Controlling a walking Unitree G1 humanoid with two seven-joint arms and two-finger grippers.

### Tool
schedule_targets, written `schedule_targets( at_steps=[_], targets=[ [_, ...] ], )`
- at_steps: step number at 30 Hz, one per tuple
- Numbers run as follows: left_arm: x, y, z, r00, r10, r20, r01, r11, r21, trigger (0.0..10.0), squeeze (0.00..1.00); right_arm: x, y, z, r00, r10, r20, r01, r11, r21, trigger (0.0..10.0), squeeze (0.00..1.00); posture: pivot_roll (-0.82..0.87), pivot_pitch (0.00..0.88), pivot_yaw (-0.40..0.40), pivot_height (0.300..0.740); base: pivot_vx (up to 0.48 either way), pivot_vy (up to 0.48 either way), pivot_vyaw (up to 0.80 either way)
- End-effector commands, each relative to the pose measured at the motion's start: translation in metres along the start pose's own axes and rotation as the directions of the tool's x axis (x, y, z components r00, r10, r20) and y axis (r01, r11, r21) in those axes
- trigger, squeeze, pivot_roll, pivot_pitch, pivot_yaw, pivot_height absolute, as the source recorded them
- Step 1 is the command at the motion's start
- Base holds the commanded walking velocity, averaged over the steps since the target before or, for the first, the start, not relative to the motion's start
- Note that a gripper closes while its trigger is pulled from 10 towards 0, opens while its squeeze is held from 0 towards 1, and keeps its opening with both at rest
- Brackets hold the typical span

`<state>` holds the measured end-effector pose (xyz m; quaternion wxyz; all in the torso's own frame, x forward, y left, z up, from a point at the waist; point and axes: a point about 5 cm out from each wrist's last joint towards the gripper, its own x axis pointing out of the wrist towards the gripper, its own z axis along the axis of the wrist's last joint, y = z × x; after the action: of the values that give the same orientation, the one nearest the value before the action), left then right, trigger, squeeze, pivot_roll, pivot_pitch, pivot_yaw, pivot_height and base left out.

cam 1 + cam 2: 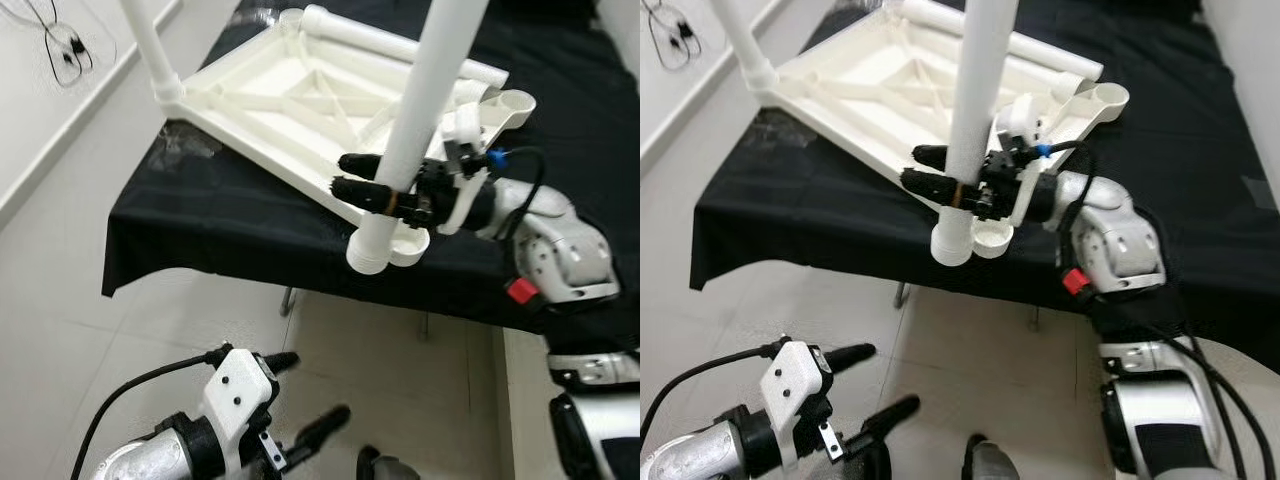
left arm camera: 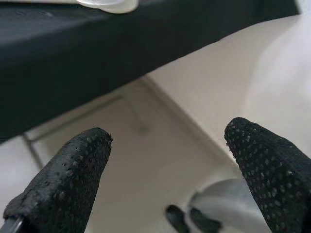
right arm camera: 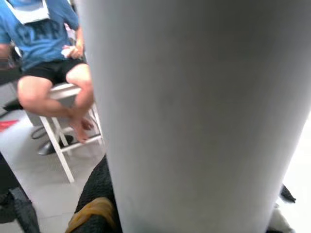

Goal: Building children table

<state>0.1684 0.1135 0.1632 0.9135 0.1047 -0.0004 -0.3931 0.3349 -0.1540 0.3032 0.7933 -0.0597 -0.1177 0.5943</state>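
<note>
Now right end effector [image 1: 362, 177] clamps white table leg [image 1: 425, 95].

1. A white table leg [image 3: 194, 116], a smooth round tube, stands very close to the camera and runs from the top of the picture to the bottom.
2. At its base one black finger [image 3: 99, 187] of the right gripper lies against the tube, with a yellowish band [image 3: 90, 213] beside it.
3. Well beyond, a person in a blue shirt [image 3: 36, 29] and black shorts sits on a white chair [image 3: 60, 133], barefoot, on a pale tiled floor [image 3: 29, 165].
</note>
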Motion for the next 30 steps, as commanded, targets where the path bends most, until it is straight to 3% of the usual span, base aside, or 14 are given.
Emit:
schedule_targets(
  at_steps=[1, 3, 8, 9, 15, 21, 23, 25, 27, 30],
  targets=[
    [-0.003, -0.002, 0.002, 0.999, 0.044, 0.003, -0.044, 0.995, 0.089, 10.0, 0.00, -0.011, -0.009, 0.007, 0.999, -0.038, -0.007, 0.037, 0.997, -0.062, 10.0, 0.00, 0.08, 0.399, 0.012, 0.740, 0.000, 0.000, 0.00],
    [-0.003, -0.001, 0.002, 0.996, 0.081, 0.027, -0.084, 0.987, 0.136, 10.0, 0.00, -0.018, -0.020, 0.016, 0.998, -0.069, 0.009, 0.069, 0.994, -0.087, 10.0, 0.00, 0.08, 0.408, 0.018, 0.740, 0.000, 0.000, 0.00],
    [-0.004, -0.003, 0.002, 0.996, 0.076, 0.042, -0.081, 0.986, 0.143, 10.0, 0.00, -0.028, -0.032, 0.032, 0.988, -0.146, 0.053, 0.152, 0.979, -0.134, 10.0, 0.00, 0.10, 0.419, 0.029, 0.740, 0.000, 0.000, 0.00],
    [-0.005, -0.002, 0.002, 0.996, 0.076, 0.047, -0.083, 0.984, 0.160, 10.0, 0.00, -0.035, -0.036, 0.043, 0.982, -0.162, 0.098, 0.176, 0.973, -0.150, 10.0, 0.00, 0.10, 0.425, 0.033, 0.740, 0.000, 0.000, 0.00],
    [-0.005, -0.004, -0.001, 0.996, 0.081, 0.050, -0.088, 0.983, 0.163, 10.0, 0.00, -0.039, -0.033, 0.049, 0.986, -0.113, 0.123, 0.131, 0.980, -0.150, 10.0, 0.00, 0.11, 0.430, 0.043, 0.740, 0.000, 0.000, 0.00],
    [-0.004, -0.004, -0.005, 0.995, 0.090, 0.051, -0.098, 0.979, 0.178, 10.0, 0.00, -0.040, -0.025, 0.070, 0.961, -0.036, 0.275, 0.079, 0.986, -0.146, 10.0, 0.00, 0.10, 0.426, 0.047, 0.740, 0.000, 0.000, 0.00],
    [-0.003, -0.003, -0.007, 0.994, 0.092, 0.054, -0.100, 0.979, 0.180, 10.0, 0.00, -0.039, -0.032, 0.080, 0.935, -0.114, 0.337, 0.176, 0.971, -0.159, 10.0, 0.00, 0.09, 0.416, 0.045, 0.740, 0.000, 0.000, 0.00],
    [-0.002, -0.003, -0.007, 0.994, 0.092, 0.055, -0.100, 0.978, 0.182, 10.0, 0.00, -0.039, -0.035, 0.081, 0.925, -0.146, 0.350, 0.210, 0.966, -0.154, 10.0, 0.00, 0.09, 0.416, 0.045, 0.740, 0.000, 0.000, 0.00],
    [0.000, -0.002, -0.009, 0.994, 0.091, 0.059, -0.101, 0.977, 0.186, 10.0, 0.00, -0.038, -0.046, 0.079, 0.917, -0.274, 0.289, 0.340, 0.917, -0.208, 10.0, 0.00, 0.08, 0.404, 0.040, 0.740, 0.000, 0.000, 0.00],
    [0.001, -0.001, -0.009, 0.994, 0.092, 0.062, -0.102, 0.977, 0.188, 10.0, 0.00, -0.036, -0.047, 0.074, 0.930, -0.288, 0.227, 0.342, 0.905, -0.252, 10.0, 0.00, 0.08, 0.402, 0.037, 0.740, 0.000, 0.000, 0.00]
  ],
)
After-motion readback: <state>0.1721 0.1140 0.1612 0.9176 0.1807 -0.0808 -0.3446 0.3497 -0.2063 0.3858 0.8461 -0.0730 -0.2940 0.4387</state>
